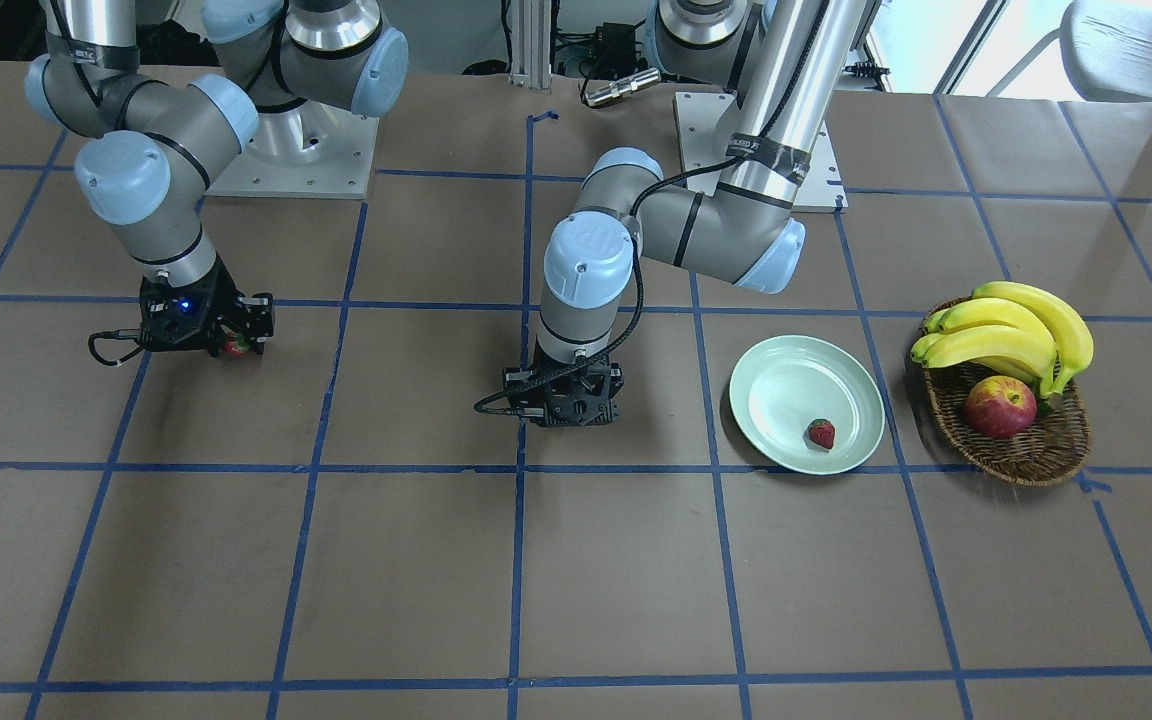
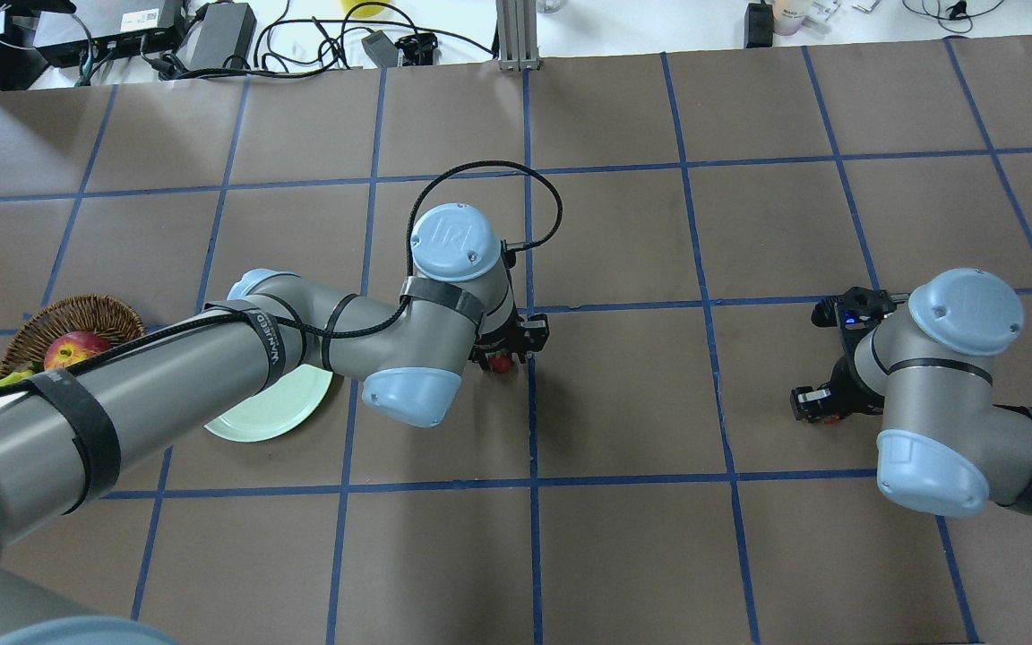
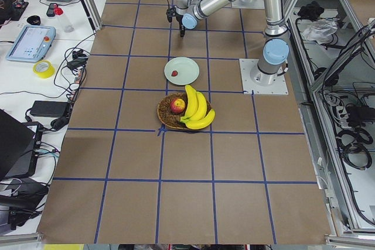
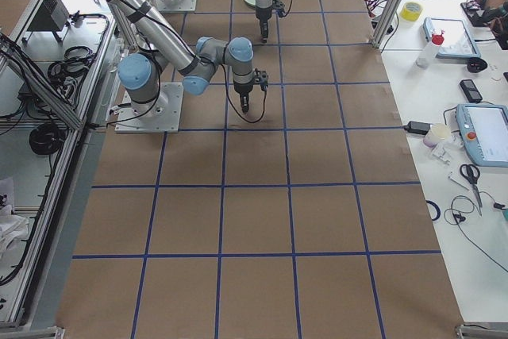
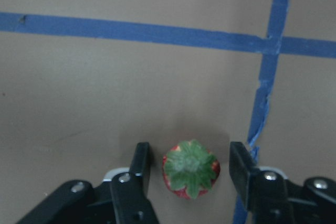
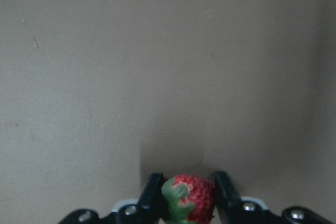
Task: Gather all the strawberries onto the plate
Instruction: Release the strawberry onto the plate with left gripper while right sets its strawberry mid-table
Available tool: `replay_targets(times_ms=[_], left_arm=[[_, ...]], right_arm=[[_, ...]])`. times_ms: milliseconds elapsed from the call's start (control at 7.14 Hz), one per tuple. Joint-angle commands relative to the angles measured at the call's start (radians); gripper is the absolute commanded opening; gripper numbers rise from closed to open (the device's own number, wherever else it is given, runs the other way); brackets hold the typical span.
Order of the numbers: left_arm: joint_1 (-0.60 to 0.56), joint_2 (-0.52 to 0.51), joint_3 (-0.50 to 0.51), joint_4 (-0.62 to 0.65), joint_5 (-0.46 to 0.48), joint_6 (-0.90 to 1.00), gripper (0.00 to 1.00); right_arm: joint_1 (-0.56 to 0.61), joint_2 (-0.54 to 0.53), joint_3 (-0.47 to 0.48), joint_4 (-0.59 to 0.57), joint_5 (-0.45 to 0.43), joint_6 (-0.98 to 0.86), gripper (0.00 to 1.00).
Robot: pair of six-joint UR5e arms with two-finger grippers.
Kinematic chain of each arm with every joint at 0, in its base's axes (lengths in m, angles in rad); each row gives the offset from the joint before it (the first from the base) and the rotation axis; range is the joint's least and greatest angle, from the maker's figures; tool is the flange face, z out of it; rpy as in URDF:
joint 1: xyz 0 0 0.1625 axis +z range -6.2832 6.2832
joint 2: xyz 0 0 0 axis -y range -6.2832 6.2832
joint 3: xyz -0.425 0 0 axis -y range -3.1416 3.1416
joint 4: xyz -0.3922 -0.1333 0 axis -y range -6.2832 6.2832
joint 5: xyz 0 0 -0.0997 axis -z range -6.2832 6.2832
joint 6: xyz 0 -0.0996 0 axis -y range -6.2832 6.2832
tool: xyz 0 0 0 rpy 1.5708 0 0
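Three strawberries show. One strawberry (image 1: 821, 433) lies in the pale green plate (image 1: 786, 385). A second strawberry (image 5: 190, 169) stands on the table beside a blue tape line. My left gripper (image 5: 189, 153) is open around it, with a gap on each side; it also shows in the overhead view (image 2: 503, 358). A third strawberry (image 6: 188, 199) is between the fingers of my right gripper (image 6: 187, 179), which is closing on it just above the table at the far side from the plate (image 1: 236, 340). The left arm hides part of the plate (image 2: 270, 412) in the overhead view.
A brown wicker basket (image 1: 1026, 455) stands right beside the plate and holds bananas (image 1: 1011, 335) and a red-yellow apple (image 1: 1000, 407). Blue tape lines grid the brown table. The left arm's elbow (image 1: 736, 235) hangs behind the plate.
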Motion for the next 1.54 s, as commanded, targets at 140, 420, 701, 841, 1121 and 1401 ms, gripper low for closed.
replay_targets(times_ms=[140,420,701,841,1121,1401], left_arm=[[0.027,0.048,0.032,-0.047,0.017,0.090,0.04],[0.148,0.120,0.091,-0.225,0.078,0.249,0.00],[0.364,0.194,0.076,-0.312,0.092,0.568,0.00],[0.464,0.200,0.006,-0.301,0.083,0.674,0.00],[0.564,0.234,-0.064,-0.281,0.091,0.792,0.00],[0.615,0.214,-0.143,-0.200,0.082,0.797,0.00]], right_arm=[[0.052,-0.005,-0.070,0.024,0.015,0.093,0.12],[0.226,0.013,-0.170,0.093,0.018,0.319,0.13],[0.442,0.093,-0.276,0.095,0.110,0.679,0.15],[0.549,0.154,-0.351,0.089,0.131,0.840,0.14],[0.709,0.294,-0.524,0.081,0.135,0.969,0.14],[0.818,0.400,-0.642,0.080,0.136,1.061,0.16]])
